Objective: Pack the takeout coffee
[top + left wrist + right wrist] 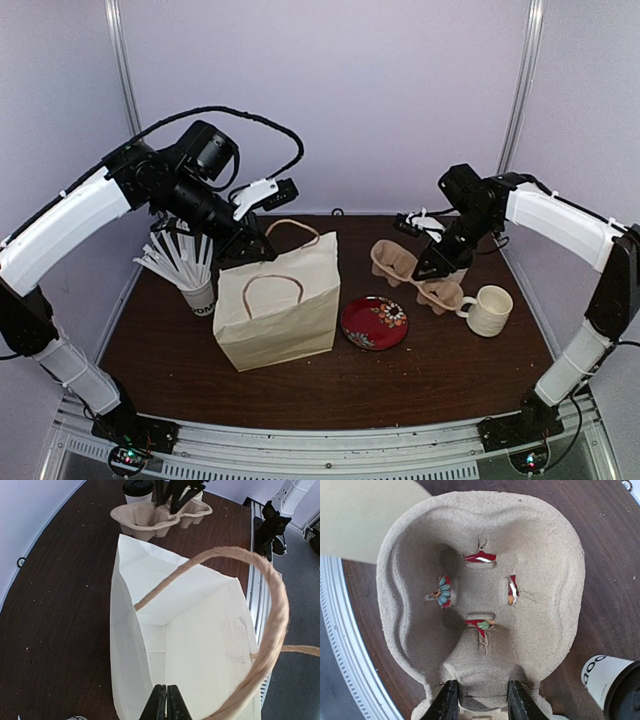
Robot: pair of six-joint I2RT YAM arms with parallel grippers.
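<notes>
The takeout coffee cup (601, 674), white with dark letters and a black lid (626, 696), stands on the table behind the carrier. It also shows at the back in the left wrist view (137, 490). In the top view my right arm hides it. My right gripper (480, 692) (432, 268) holds the middle bridge of a brown pulp cup carrier (480, 570) (400, 262), which is tilted and empty. My left gripper (166, 702) (245, 250) is shut on the back rim of an open white paper bag (200, 645) (280, 300), which is empty inside.
A paper cup full of white sticks (195, 285) stands left of the bag. A red floral plate (375, 322) lies right of the bag and shows through the carrier's slots. A cream ribbed mug (488, 310) stands at the right. The bag's rope handle (272, 630) arches over its opening.
</notes>
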